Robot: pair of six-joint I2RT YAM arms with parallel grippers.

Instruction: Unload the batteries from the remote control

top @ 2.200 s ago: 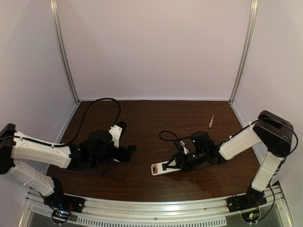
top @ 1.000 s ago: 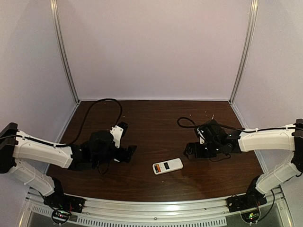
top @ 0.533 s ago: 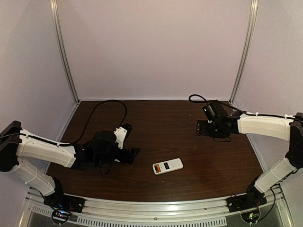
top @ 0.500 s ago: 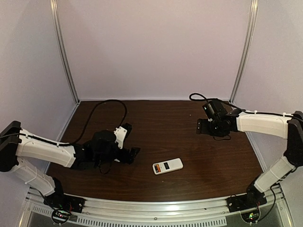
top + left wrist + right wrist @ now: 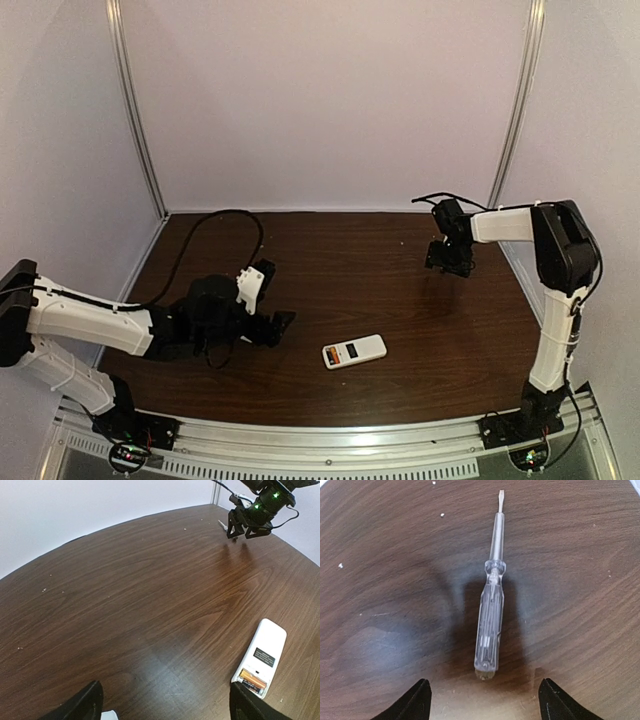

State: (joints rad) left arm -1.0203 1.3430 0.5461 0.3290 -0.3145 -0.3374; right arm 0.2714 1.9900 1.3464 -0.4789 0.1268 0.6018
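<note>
Remote control (image 5: 354, 351) lies flat on the surface (image 5: 340, 260), lower centre of the top view, its long axis nearly level across the frame and rising slightly to the right. The orange-marked end points left. In the left wrist view the remote control (image 5: 260, 657) shows its back up with the bay uncovered at the lower end, and an orange battery (image 5: 253, 680) seated in it. A second cell sits beside it. Bare wood surrounds the remote on every side, and it sits closer to the front edge than to the back wall. Left hand (image 5: 280, 325) rests low at left of the remote and apart from it, fingers spread and grasping nothing. Right hand (image 5: 450, 262) is at upper right, near the back corner and well apart from the remote. Its fingers are spread either side of a clear-handled screwdriver (image 5: 490, 615), not touching it, with the blade pointing to the top of the right wrist view.
</note>
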